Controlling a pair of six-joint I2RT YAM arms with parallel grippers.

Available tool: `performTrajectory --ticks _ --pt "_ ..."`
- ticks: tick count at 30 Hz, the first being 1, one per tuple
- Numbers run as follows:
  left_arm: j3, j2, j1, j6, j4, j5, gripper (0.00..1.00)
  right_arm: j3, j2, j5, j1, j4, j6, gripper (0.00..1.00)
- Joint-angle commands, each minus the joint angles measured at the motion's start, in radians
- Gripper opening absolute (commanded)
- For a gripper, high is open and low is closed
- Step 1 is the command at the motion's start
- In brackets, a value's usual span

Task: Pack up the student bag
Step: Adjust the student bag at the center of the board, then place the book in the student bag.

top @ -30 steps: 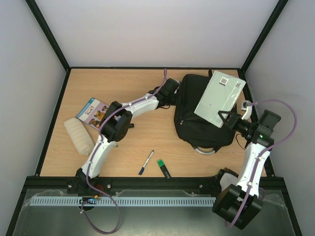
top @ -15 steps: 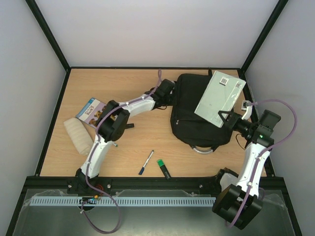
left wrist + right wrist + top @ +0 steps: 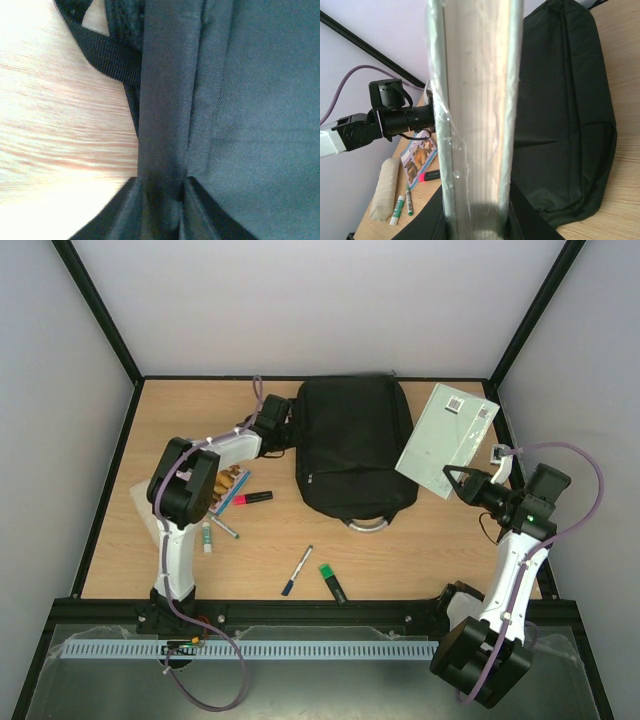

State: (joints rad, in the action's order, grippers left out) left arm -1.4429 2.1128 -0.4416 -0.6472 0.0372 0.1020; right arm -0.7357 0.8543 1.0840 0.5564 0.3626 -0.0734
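Gripping student bag (image 3: pixel 350 445) (left arm (image 3: pixel 226 444) outstretched).

Loose on the wooden table (image 3: pixel 420 560) — a pen (image 3: pixel 297 571), a green highlighter (image 3: pixel 333 583).

Wooden table (image 3: pixel 440 550) carries student bag (image 3: pixel 350 455), pink highlighter (image 3: pixel 255 498), pen (image 3: pixel 297 570), green marker (image 3: pixel 332 583), glue stick (image 3: pixel 207 536).

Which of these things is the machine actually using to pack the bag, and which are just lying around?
In use: student bag, gripped at its edge by the left gripper; grey wrapped pack, held by the right gripper.

Lying about: pen, green highlighter, pink highlighter, glue stick, picture booklet, cream roll.
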Motion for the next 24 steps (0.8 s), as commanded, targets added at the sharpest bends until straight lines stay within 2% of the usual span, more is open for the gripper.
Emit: performTrajectory --ticks 1,3,6,11,15,18,19,20,21,24 --pt "0.025 -0.031 0.026 0.036 0.112 -0.050 0.32 -0.016 -0.027 0.088 0.004 -0.054 0.042 0.01" --pt "0.028 -0.072 0.024 0.016 0.154 -0.104 0.43 -0.017 -0.025 0.088 0.004 -0.054 0.041 0.01" --pt "0.063 -0.172 0.013 -0.001 0.198 -0.149 0.54 -0.019 -0.023 0.087 0.004 -0.052 0.043 0.01" --pt "0.086 -0.324 -0.105 0.177 0.264 -0.159 0.56 -0.021 -0.003 0.085 0.004 -0.051 0.040 0.01" --pt "0.004 -0.327 -0.226 0.413 0.441 -0.121 0.55 -0.026 0.016 0.095 0.004 -0.051 0.039 0.01" --pt "0.007 -0.318 -0.292 0.544 0.530 -0.063 0.55 -0.029 0.019 0.101 0.004 -0.048 0.040 0.01" --pt "0.020 -0.318 -0.311 0.568 0.546 -0.056 0.56 -0.030 0.020 0.101 0.004 -0.046 0.040 0.01" --pt "0.037 -0.318 -0.327 0.586 0.557 -0.053 0.68 -0.031 0.020 0.103 0.003 -0.047 0.041 0.01" --pt "0.051 -0.318 -0.341 0.598 0.562 -0.055 0.73 -0.031 0.020 0.103 0.004 -0.045 0.041 0.01" --pt "0.092 -0.314 -0.373 0.634 0.555 -0.050 0.74 -0.033 0.022 0.102 0.004 -0.040 0.047 0.01"
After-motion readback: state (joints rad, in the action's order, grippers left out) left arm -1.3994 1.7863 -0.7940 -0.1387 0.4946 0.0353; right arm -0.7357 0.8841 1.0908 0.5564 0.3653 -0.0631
